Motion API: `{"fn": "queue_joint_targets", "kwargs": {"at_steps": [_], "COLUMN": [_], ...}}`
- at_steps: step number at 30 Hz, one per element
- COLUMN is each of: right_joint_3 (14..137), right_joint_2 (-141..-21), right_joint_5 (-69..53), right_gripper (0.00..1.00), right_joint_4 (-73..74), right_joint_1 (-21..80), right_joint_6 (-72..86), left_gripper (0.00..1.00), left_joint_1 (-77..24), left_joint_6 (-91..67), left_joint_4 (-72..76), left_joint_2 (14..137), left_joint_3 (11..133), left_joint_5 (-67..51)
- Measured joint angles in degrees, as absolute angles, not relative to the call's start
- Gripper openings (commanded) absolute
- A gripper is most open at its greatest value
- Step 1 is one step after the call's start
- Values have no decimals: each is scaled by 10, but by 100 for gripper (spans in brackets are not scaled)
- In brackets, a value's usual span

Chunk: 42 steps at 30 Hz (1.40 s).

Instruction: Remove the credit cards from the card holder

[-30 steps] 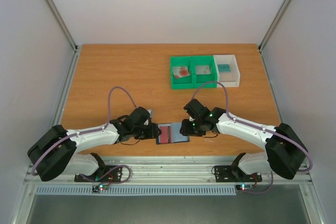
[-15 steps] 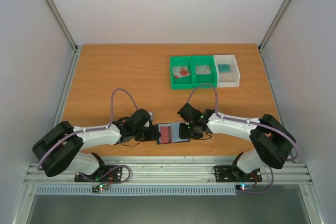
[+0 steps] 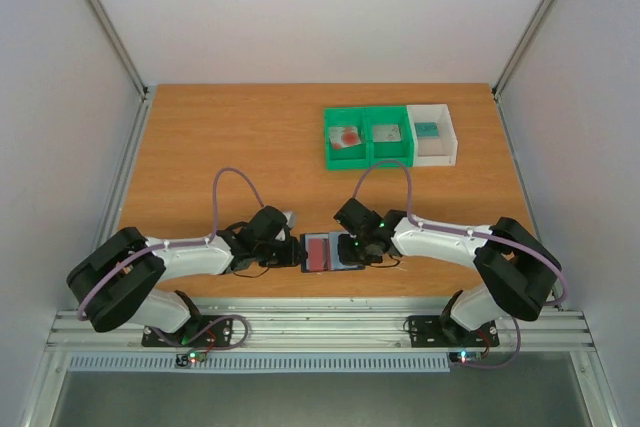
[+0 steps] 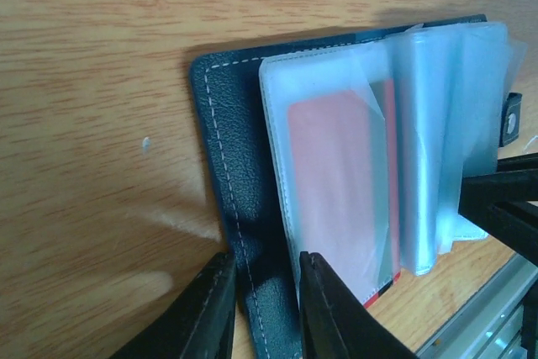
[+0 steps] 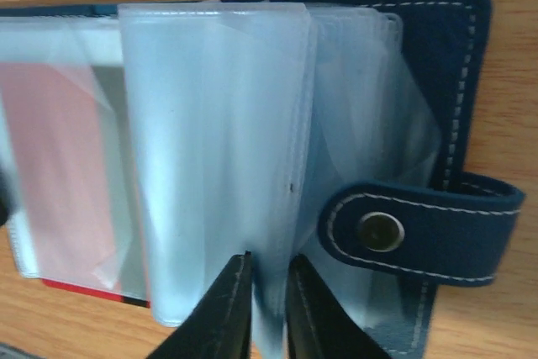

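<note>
The navy card holder (image 3: 322, 252) lies open near the table's front edge between my two grippers. In the left wrist view its stitched cover (image 4: 223, 157) and clear sleeves show, with a red credit card (image 4: 332, 178) inside one sleeve. My left gripper (image 4: 265, 296) is closed on the cover's left edge. In the right wrist view my right gripper (image 5: 267, 296) pinches a clear sleeve (image 5: 210, 149) beside the snap tab (image 5: 420, 229). The red card (image 5: 55, 166) lies under sleeves at the left. Other cards are hidden.
Two green bins (image 3: 365, 152) and a white bin (image 3: 447, 140) stand at the back right, each holding a small item. The table's front edge and the metal rail (image 3: 320, 327) run just below the card holder.
My right gripper has lowered onto the card holder, its elbow swinging in. My left gripper has closed on the holder's left side. The holder stays in place.
</note>
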<state>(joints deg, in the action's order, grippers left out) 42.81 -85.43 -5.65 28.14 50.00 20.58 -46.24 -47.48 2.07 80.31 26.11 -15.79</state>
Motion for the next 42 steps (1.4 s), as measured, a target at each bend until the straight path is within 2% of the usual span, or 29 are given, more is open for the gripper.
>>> {"fn": "queue_joint_targets", "kwargs": {"at_steps": [4,13,18,24,27,31,34,42], "right_joint_3": [427,408,403,403,406,414,414,415], "right_joint_2": [-847,-828,-816,-779,-758,-741,-742,-789], "right_joint_5": [-60,-64,-42,-22,-18,-31,-52,-96], "right_gripper": [1,1,13,28,31,31,27,22], "right_joint_4": [264,233,248,291,305,296,276,208], "right_joint_1": [505,505,506,508,509,515,517,519], "right_joint_6": [207,210,216,225,225,225,225,224], "left_gripper": [23,22,24,35,41,41,40,39], "left_joint_1": [-463,-463,-464,-464,-464,-464,-463,-443], "left_joint_6": [-475,-473,-471,-468,-472,-478,-485,-521], "left_joint_4": [22,17,-4,-37,-45,-43,-38,32], "left_joint_2": [804,799,780,754,740,734,735,754], "left_joint_3": [261,261,261,263,267,272,272,261], "left_joint_5": [-163,-163,-160,-157,-157,-163,-174,-215]}}
